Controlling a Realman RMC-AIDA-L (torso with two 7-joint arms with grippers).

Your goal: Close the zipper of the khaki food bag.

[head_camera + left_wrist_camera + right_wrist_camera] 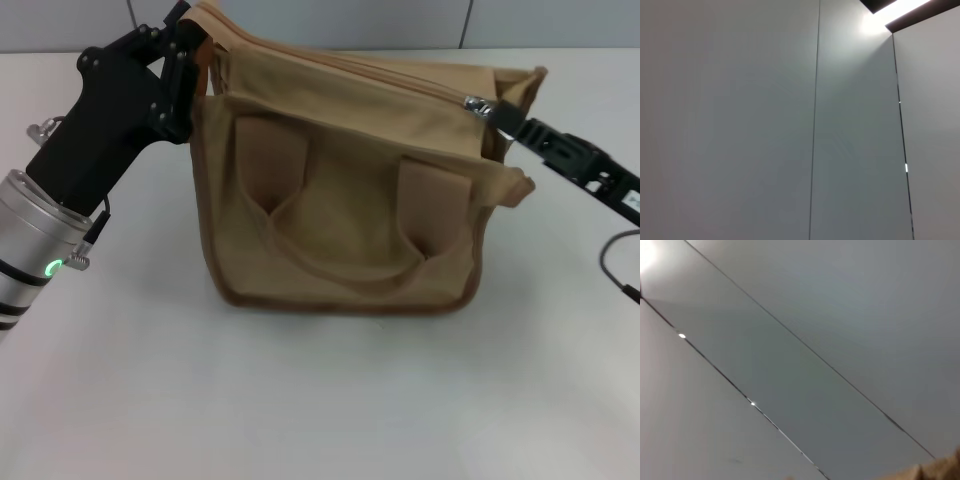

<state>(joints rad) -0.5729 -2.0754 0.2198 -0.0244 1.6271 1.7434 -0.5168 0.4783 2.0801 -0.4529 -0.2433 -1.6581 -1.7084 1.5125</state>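
The khaki food bag (350,190) stands upright on the white table, front pocket and one looped handle facing me. The zipper (400,78) runs along its top, and the silver slider (478,103) sits near the bag's right end. My right gripper (500,117) comes in from the right and is shut on the pull tab just beside the slider. My left gripper (190,60) is shut on the bag's upper left corner and holds it. Both wrist views show mostly wall panels. A sliver of tan fabric (946,470) shows in a corner of the right wrist view.
The white table (320,400) stretches in front of the bag. A grey panelled wall (350,20) rises behind it. My left arm (60,210) crosses the table's left side, and a cable (615,262) hangs by the right arm.
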